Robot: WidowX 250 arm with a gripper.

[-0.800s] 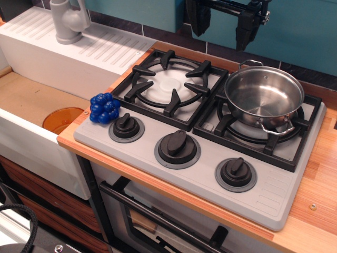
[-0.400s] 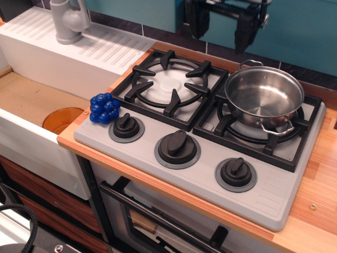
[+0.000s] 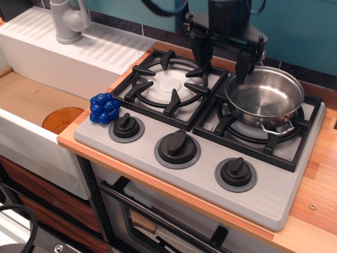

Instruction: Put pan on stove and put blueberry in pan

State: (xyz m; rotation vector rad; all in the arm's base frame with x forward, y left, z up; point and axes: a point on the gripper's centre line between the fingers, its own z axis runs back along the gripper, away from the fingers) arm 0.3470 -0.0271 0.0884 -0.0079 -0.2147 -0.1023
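The shiny steel pan (image 3: 264, 100) sits on the right burner grate of the grey stove (image 3: 205, 174). The deep-blue blueberry (image 3: 103, 108) rests at the stove's front left corner, beside the left knob. My black gripper (image 3: 221, 66) hangs open and empty over the back of the stove, between the two burners. Its right finger is just beside the pan's left rim and its left finger is over the left grate's back right corner. The blueberry is far to the gripper's left and nearer the front.
Three black knobs (image 3: 177, 147) line the stove's front. A white sink unit (image 3: 31, 63) with a grey faucet (image 3: 69, 21) stands at left, with an orange disc (image 3: 62, 119) in its basin. A wooden counter (image 3: 316, 200) edges the stove.
My gripper has come down from the top of the view to just above the stove's back, still open. The pan and blueberry have not moved.
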